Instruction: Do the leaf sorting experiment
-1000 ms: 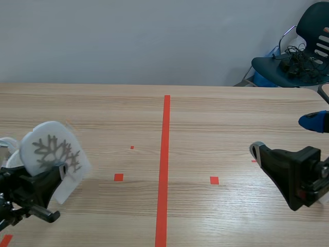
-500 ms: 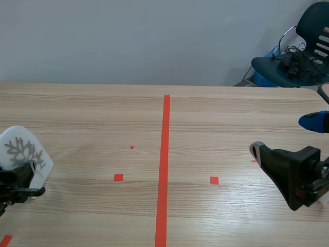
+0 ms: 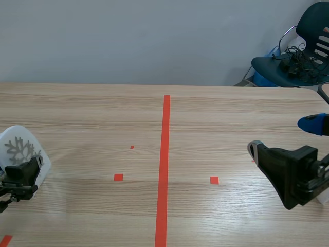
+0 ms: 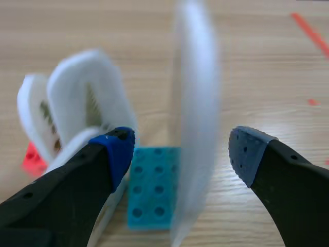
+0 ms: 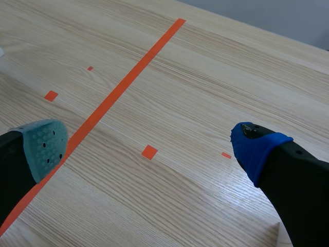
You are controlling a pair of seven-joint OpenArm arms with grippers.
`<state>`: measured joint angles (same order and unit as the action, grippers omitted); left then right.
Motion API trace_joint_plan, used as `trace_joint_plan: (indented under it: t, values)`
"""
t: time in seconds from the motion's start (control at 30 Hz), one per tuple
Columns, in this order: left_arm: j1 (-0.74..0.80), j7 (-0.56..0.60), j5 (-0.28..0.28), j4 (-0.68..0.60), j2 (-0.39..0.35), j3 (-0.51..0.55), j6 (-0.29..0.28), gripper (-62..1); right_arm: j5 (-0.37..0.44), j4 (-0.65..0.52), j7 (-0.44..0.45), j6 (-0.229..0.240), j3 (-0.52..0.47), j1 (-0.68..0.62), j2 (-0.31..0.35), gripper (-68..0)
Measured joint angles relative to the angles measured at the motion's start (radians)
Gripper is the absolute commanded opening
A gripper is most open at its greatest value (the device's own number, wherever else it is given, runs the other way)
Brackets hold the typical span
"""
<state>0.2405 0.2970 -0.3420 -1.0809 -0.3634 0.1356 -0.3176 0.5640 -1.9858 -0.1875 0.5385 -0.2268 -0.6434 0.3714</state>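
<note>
A white card with a grey leaf print (image 3: 20,150) stands upright at the table's left edge. My left gripper (image 3: 21,177) is right at it. In the left wrist view this card (image 4: 195,118) is seen edge-on between the open fingers of my left gripper (image 4: 180,149), over a teal studded brick (image 4: 151,193). Two more white cards (image 4: 85,98) stand just beyond the blue-padded finger (image 4: 115,152), near a red brick (image 4: 32,158). My right gripper (image 3: 285,138) hovers open over the right half of the table, nothing between its fingers (image 5: 149,141).
An orange-red tape line (image 3: 164,164) runs down the table's middle. A dark chair (image 3: 303,56) with cables on it stands beyond the far right corner. A white edge (image 5: 282,236) shows beside the right gripper.
The left arm carried the leaf card to the left and lower, to the table's edge. Its fingers, shut on the card before, have now parted. The right arm has barely moved.
</note>
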Motion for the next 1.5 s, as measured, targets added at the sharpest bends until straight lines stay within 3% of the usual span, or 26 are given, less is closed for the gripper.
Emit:
trace_joint_plan:
  t: [0.1,0.23,0.33,0.43,0.47,0.6,0.77,1.5]
  values:
    - [0.061,-0.008,0.0,-0.19,-0.035,0.028,-0.053,-19.9,0.0,0.0,0.0,0.0,0.0,0.0,0.0,0.4]
    - [0.138,-0.064,-0.004,-0.469,-0.07,0.111,-0.125,-7.9,0.0,0.0,0.0,0.0,0.0,0.0,0.0,0.4]
    - [0.177,-0.14,-0.089,-0.62,-0.077,0.149,-0.186,1.4,0.0,0.0,0.0,0.0,0.0,0.0,0.0,0.4]
    - [0.21,-0.231,-0.138,-0.694,-0.077,0.151,-0.253,1.4,0.0,0.0,0.005,0.0,0.0,0.0,0.0,0.4]
    - [0.222,-0.262,-0.151,-0.703,-0.076,0.15,-0.283,1.4,0.0,0.0,0.008,0.0,0.0,0.0,0.0,0.4]
    - [0.279,-0.325,-0.187,-0.693,-0.072,0.136,-0.312,1.4,0.0,0.0,0.024,0.0,0.0,0.0,0.0,0.4]
    - [0.317,-0.345,-0.185,-0.67,-0.072,0.121,-0.312,1.4,0.0,0.0,0.03,-0.037,0.0,0.0,0.0,0.4]
    - [0.313,-0.338,-0.182,-0.664,-0.072,0.121,-0.305,1.4,0.0,0.0,0.03,-0.034,0.0,0.0,0.0,0.4]
